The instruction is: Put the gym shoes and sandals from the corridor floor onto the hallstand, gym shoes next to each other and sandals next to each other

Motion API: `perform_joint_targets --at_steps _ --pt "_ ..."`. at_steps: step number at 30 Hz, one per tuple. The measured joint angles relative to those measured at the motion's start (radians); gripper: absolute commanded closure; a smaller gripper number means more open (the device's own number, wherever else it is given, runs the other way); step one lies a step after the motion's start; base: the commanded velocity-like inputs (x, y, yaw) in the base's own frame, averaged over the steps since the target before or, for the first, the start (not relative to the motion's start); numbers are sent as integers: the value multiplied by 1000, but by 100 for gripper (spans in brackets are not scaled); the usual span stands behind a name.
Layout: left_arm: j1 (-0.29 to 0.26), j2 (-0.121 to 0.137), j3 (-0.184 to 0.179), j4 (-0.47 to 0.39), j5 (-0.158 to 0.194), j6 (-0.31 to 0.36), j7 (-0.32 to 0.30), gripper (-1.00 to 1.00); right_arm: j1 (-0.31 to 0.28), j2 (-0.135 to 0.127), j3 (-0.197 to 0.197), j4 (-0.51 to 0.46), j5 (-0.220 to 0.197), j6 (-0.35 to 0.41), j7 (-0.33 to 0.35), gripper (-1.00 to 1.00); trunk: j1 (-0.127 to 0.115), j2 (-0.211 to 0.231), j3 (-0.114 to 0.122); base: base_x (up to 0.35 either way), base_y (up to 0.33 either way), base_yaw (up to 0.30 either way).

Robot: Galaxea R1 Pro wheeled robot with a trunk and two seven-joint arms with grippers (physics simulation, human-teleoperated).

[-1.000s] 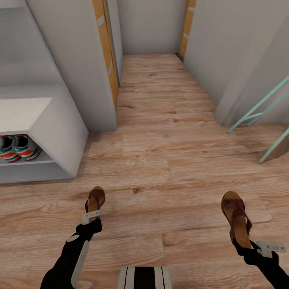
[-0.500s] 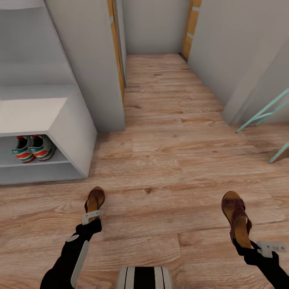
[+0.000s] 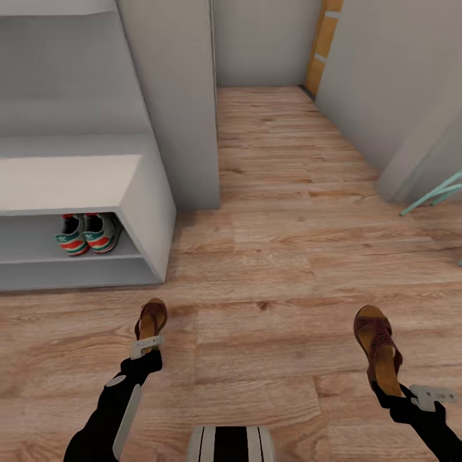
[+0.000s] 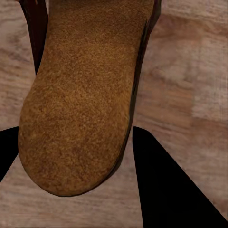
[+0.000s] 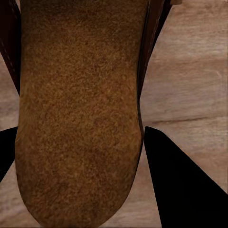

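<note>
I hold one dark brown sandal in each hand above the corridor floor point(image 3: 269, 212). My left gripper point(image 3: 147, 347) is shut on the heel of the left sandal point(image 3: 151, 319), whose tan footbed point(image 4: 80, 99) shows close up in the left wrist view. My right gripper point(image 3: 393, 387) is shut on the right sandal point(image 3: 377, 346), its footbed point(image 5: 78, 109) seen in the right wrist view. The two gym shoes point(image 3: 88, 233) stand side by side on the lower shelf of the hallstand point(image 3: 64, 176) at the left.
A white wall block point(image 3: 176, 96) stands just right of the hallstand. The corridor runs ahead to an orange door frame point(image 3: 323, 45). A teal-legged stand point(image 3: 433, 196) is at the far right. My base point(image 3: 231, 444) shows at the bottom.
The whole view has swung left, so the hallstand and gym shoes now sit further right in the picture. Both grippers still hold their sandals in the same pose.
</note>
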Motion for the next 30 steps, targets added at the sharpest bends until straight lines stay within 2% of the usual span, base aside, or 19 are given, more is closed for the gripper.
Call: perform_joint_targets --at_steps 9,30 --pt "0 0 0 0 0 0 0 100 0 0 -5 0 0 0 0 100 0 0 0 0 277 130" --pt "0 0 -1 0 0 0 -1 100 0 -1 -12 0 -2 0 0 100 0 0 0 0 278 9"
